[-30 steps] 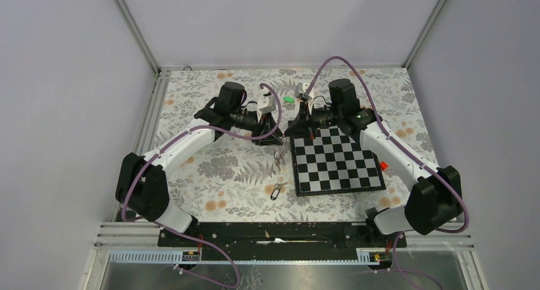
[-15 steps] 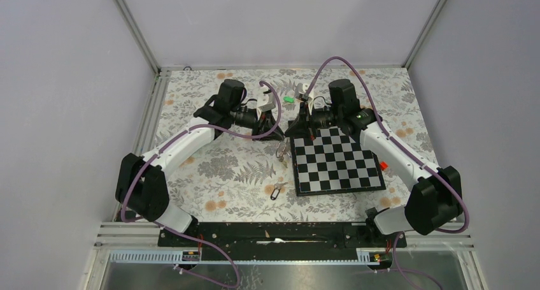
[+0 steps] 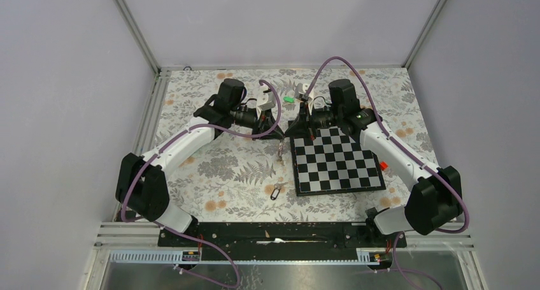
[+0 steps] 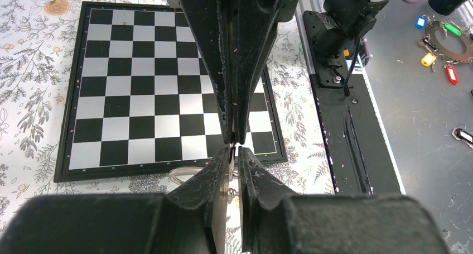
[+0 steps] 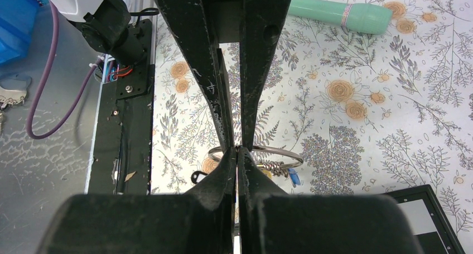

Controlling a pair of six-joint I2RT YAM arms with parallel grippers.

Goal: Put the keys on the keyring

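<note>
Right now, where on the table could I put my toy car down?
Bare flowery cloth lies between the left arm and the black key, and in the far right corner behind the right arm. The chessboard looks mostly bare. It is crowded where the left pincer and right pincer meet at the keyring.

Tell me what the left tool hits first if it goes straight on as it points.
The right tool: it faces the left tool tip to tip, almost touching, with the keyring at the meeting point. Depth is unclear, but nothing else seems to lie between.
</note>
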